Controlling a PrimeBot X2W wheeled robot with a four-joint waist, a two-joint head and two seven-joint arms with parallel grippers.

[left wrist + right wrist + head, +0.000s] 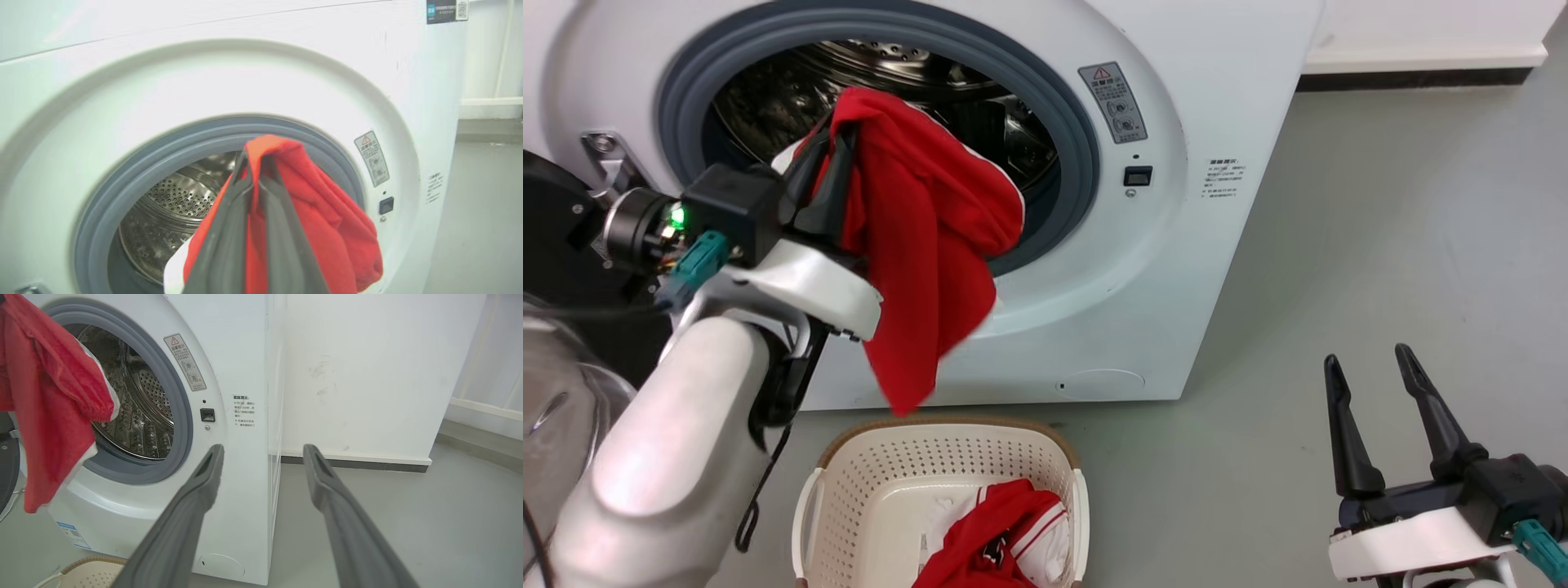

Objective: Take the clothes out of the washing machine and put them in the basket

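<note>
Your left gripper (837, 135) is clamped on a red garment (923, 229), fingers pinched together through a top fold. In the left wrist view the cloth spills over both fingers (229, 228). The garment hangs before the washing machine (1192, 245) opening, centre-left of the head view. Its long axis runs straight down, with the tail pointing to the lower centre. You cannot tell whether its right-hand fold brushes the grey rubber ring (1086, 163).

Key relation: the basket (890, 482) sits on the floor directly beneath that tail, at lower centre, near the machine's foot. Red-and-white clothes (996, 531) lie in its right half; the left half is bare. Your left arm is much the nearer. Your right gripper (1368, 359) sits at lower right, fingers spread wide, holding nothing, well apart from the basket.

Judgement: the move is down and slightly toward you, then release. The drum (792, 90) looks empty where visible, but the garment hides part of it. The floor (1380, 245) is smooth and grey. The open door (547, 212) crowds the left edge, and there is a plain white wall (367, 375) at the right.
</note>
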